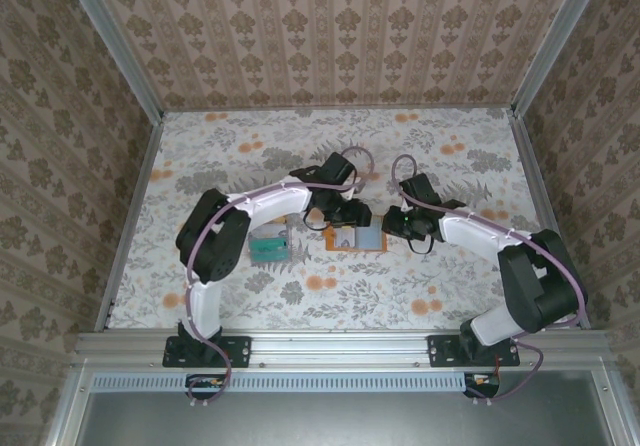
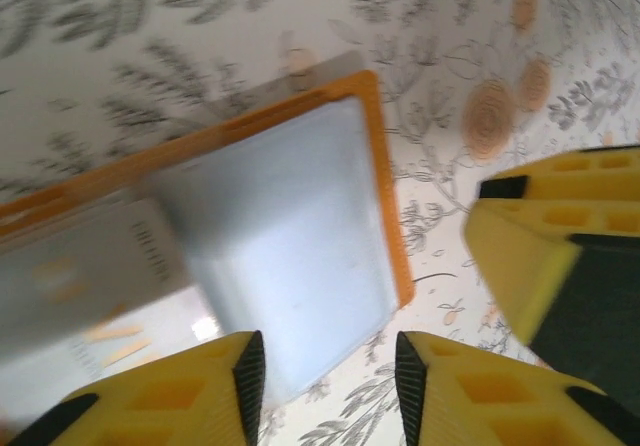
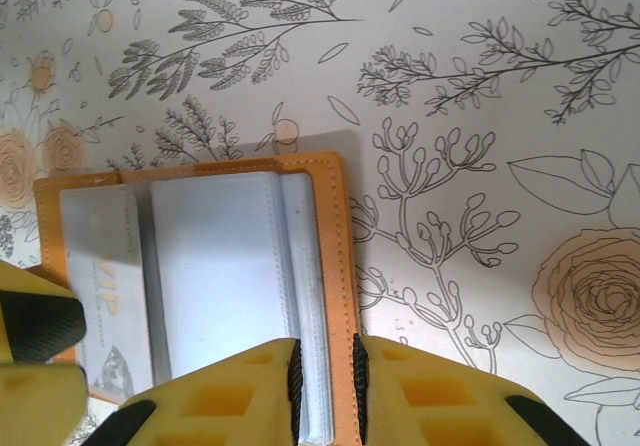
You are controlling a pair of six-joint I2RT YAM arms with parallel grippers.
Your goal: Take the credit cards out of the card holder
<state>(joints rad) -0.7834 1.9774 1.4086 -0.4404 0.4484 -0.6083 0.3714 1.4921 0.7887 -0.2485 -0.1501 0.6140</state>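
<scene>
Clearly the flat orange-tan folding card holder lies open on the floral tabletop between the arms, with its pale grey-blue inside facing up. The right gripper hovers part open over its right edge. The left gripper hovers over the holder, fingers partly apart and apparently empty. A pale grey credit card sits in the left pocket, long axis seemingly near-to-far, closer to the left arm.

Bare table lies open at 5 to 7 o'clock of the card holder. The left gripper crowds 12, the right gripper 3, and credit cards (a loose pile) block 9.
</scene>
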